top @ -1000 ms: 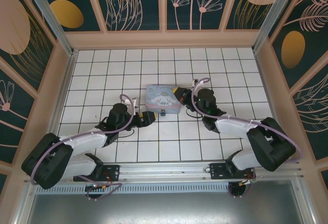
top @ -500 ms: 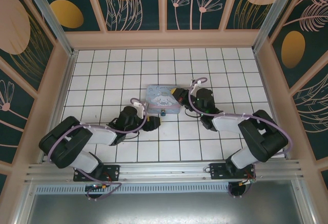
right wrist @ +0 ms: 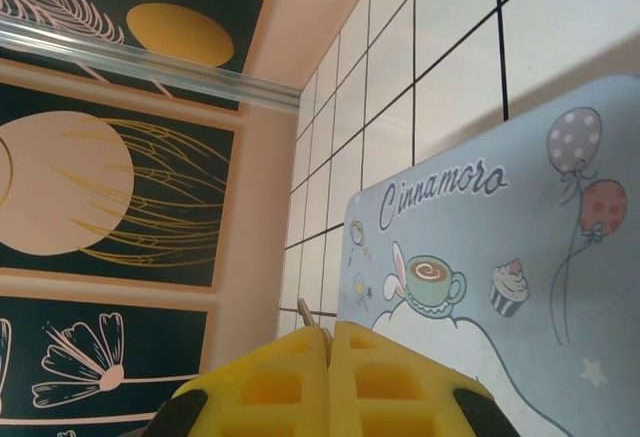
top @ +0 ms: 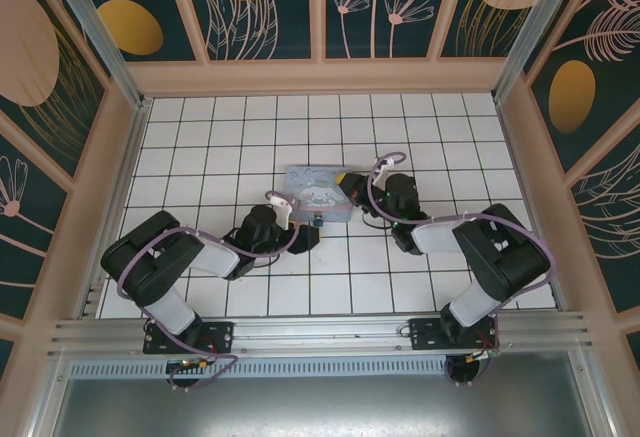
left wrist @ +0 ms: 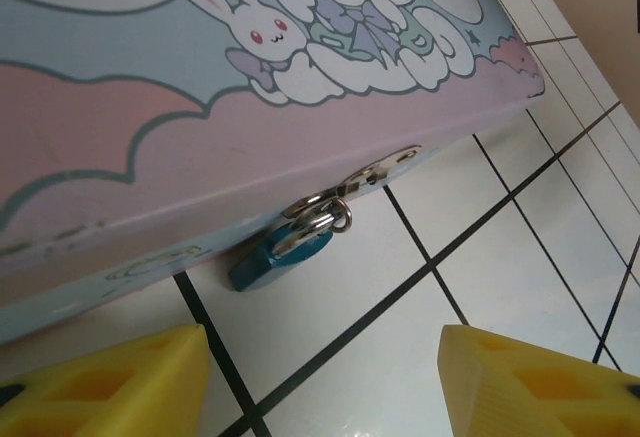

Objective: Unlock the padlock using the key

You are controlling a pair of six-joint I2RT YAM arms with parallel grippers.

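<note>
The teal padlock [left wrist: 278,253] hangs by its silver shackle from the hasp on the front edge of the pastel blue cartoon tin [left wrist: 200,107] and rests on the white tiles; from above the padlock [top: 316,220] is a small dot at the tin's near edge. My left gripper [left wrist: 320,382] is open just short of the padlock, one yellow fingertip [left wrist: 100,382] on each side of the view. My right gripper [right wrist: 330,342] is shut on the key [right wrist: 304,310], whose thin metal tip sticks out above the pads, beside the tin's right end.
The tin [top: 318,193] lies mid-floor between both arms. Patterned walls with tan frames [top: 320,75] enclose the tiled floor. Open tiles lie behind the tin and to the far left and right.
My left gripper has come down and moved a little right toward the padlock. The right arm has folded in slightly, its gripper staying at the tin's right end.
</note>
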